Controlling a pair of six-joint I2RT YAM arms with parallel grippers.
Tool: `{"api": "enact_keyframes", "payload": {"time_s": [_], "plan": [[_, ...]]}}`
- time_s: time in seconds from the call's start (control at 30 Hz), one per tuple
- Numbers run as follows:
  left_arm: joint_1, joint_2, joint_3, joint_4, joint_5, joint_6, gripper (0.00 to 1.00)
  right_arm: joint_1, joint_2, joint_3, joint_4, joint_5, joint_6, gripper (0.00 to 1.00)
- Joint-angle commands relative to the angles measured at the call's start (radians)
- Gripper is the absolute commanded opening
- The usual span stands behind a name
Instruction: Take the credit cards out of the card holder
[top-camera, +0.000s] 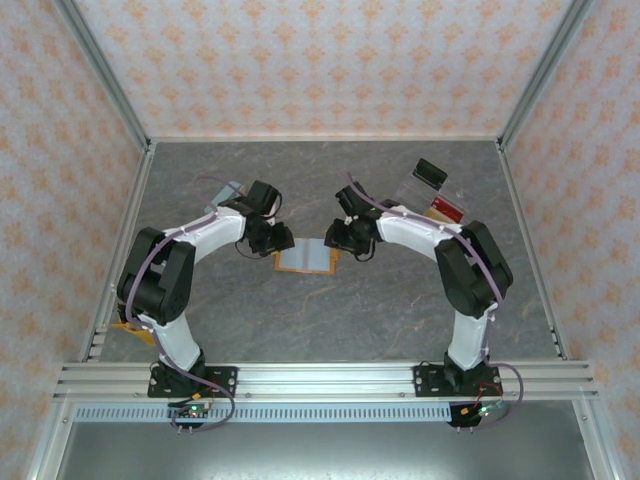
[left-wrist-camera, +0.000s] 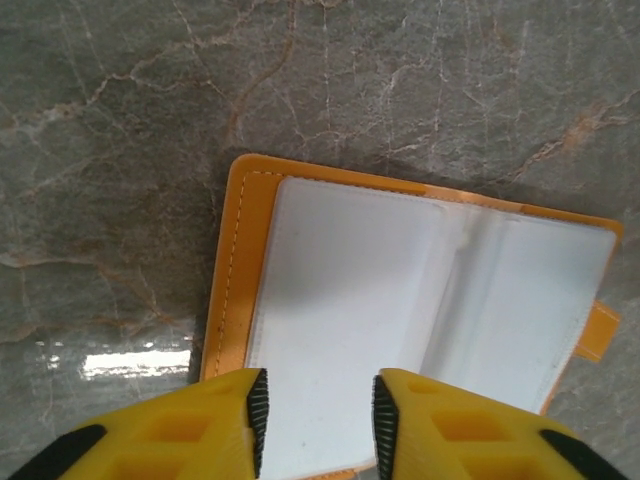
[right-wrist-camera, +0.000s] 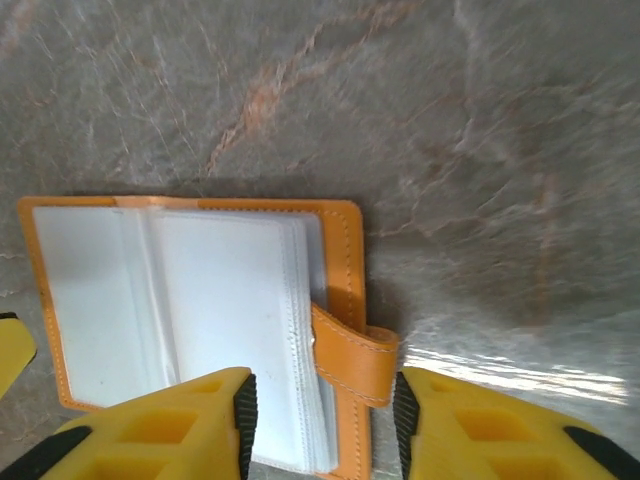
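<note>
The orange card holder (top-camera: 305, 260) lies open on the table between my two grippers, its pale pockets facing up. No card shows in the pockets seen in the wrist views. My left gripper (left-wrist-camera: 320, 400) stands open over the left page of the card holder (left-wrist-camera: 350, 290), nothing between its fingers. My right gripper (right-wrist-camera: 325, 405) is open, straddling the right page edge and the orange closing strap (right-wrist-camera: 355, 350) of the card holder (right-wrist-camera: 200, 310). In the top view the left gripper (top-camera: 283, 240) and the right gripper (top-camera: 335, 240) sit at the holder's two ends. A reddish credit card (top-camera: 447, 210) lies at back right.
A thick black block (top-camera: 430, 172) and a clear plastic tray (top-camera: 420, 190) lie at back right, near the reddish card. A pale-blue box (top-camera: 225, 192) sits behind the left arm. Something orange (top-camera: 125, 325) peeks out by the left arm's base. Patterned walls enclose the table.
</note>
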Motion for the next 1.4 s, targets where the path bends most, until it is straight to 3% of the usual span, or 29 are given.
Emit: {"api": "enact_keyframes", "payload": {"time_s": [0.0,0.33,0.57,0.77,1.37], "plan": [[-0.005,0.027,0.028,-0.012,-0.033,0.005,0.34,0.030,0.043,0.025,0.016,-0.024,0.040,0.40],[-0.006,0.061,0.033,-0.027,-0.064,0.009,0.33,0.053,0.068,0.043,-0.020,-0.008,0.028,0.31],[-0.005,0.014,0.022,-0.034,-0.062,0.011,0.31,0.060,-0.013,0.042,-0.052,0.041,0.005,0.36],[0.004,-0.048,0.024,-0.079,-0.149,0.035,0.33,0.094,-0.015,0.041,-0.048,0.040,0.024,0.38],[0.020,0.060,0.007,-0.063,-0.123,0.065,0.34,0.109,0.095,0.079,0.004,-0.013,0.046,0.35]]}}
